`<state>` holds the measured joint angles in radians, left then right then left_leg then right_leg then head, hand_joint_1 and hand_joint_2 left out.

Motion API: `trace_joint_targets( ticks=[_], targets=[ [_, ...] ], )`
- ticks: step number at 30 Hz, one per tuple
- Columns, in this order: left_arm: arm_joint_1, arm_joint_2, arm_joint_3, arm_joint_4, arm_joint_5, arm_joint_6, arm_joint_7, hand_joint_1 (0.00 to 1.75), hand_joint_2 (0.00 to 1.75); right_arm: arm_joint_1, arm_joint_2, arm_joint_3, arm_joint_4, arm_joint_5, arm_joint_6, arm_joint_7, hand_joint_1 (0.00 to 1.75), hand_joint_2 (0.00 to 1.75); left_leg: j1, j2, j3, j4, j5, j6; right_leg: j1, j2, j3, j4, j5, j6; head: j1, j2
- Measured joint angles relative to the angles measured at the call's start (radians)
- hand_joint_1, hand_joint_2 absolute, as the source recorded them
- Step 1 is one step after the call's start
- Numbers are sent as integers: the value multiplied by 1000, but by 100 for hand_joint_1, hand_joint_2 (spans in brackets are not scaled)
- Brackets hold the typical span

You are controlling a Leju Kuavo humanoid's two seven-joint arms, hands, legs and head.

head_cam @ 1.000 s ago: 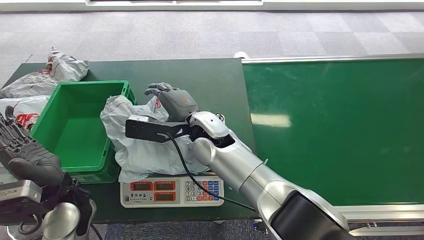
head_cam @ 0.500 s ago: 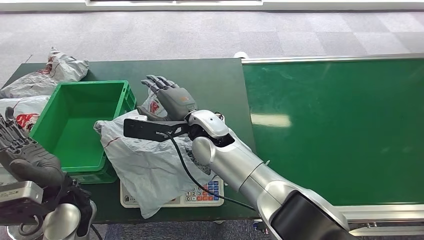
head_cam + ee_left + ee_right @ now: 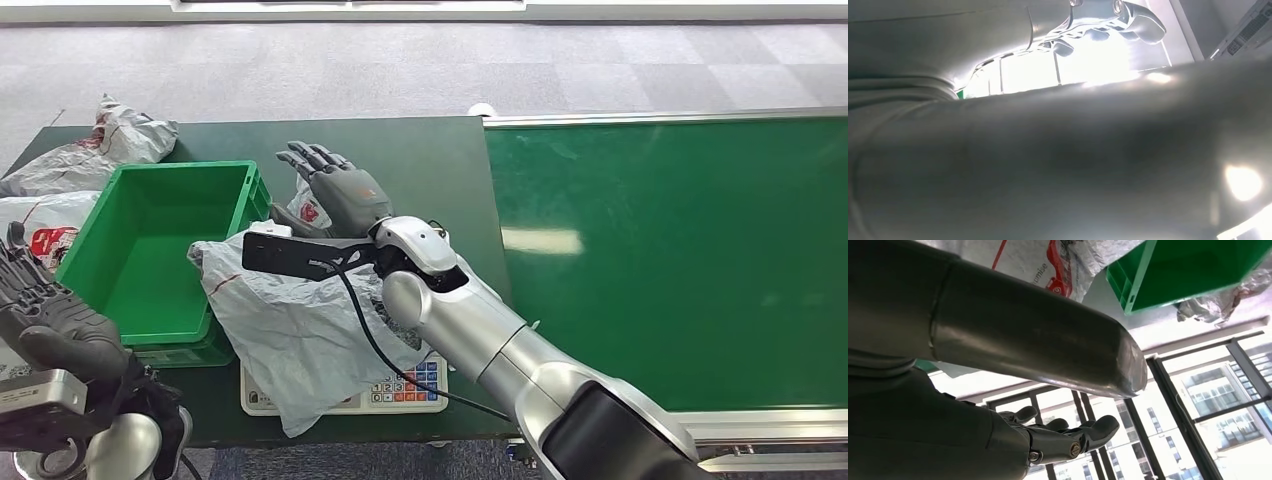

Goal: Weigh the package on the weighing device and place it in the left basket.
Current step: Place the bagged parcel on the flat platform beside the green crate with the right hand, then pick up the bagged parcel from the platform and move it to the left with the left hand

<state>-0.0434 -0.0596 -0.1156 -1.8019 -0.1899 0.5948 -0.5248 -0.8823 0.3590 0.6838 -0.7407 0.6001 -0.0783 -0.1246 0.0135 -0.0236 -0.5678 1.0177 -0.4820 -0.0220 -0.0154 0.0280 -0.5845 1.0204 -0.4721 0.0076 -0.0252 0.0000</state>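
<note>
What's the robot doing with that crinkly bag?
The robot's right hand is open above a grey package, with its fingers spread and not holding it. The package lies draped across the scale, and one corner hangs over the edge of the green basket. It is not properly inside the basket yet. The left hand waits low at the side, holding nothing.

- The grey crumpled plastic mailer package (image 3: 290, 340) with a red mark on it lies slack and spread out, draped over most of the scale and reaching up onto the near right corner of the basket.
- The white electronic weighing scale (image 3: 400, 390) with a coloured keypad sits at the table's front edge, largely covered.
- The green rectangular plastic basket (image 3: 150, 250) stands upright, left of the scale, nothing inside.
</note>
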Motion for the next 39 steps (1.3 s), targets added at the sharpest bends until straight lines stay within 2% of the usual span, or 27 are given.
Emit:
trace_joint_targets(
  ticks=[8,17,39],
  targets=[
    [27,-1,9,-24,-8,17,-7,0,0,41,-19,-45,-145,-33,-91,11,0,0,0,0,0,0,0,0,0,0,0,0,0,0,0,0],
    [52,-2,16,-45,-13,18,-20,0,0,105,-57,-96,-341,-37,-101,34,0,0,0,0,0,0,0,0,0,0,0,0,0,0,0,0],
    [61,-19,17,-64,-45,19,-6,0,0,127,-68,-150,-430,6,-122,43,0,0,0,0,0,0,0,0,0,0,0,0,0,0,0,0]
  ],
)
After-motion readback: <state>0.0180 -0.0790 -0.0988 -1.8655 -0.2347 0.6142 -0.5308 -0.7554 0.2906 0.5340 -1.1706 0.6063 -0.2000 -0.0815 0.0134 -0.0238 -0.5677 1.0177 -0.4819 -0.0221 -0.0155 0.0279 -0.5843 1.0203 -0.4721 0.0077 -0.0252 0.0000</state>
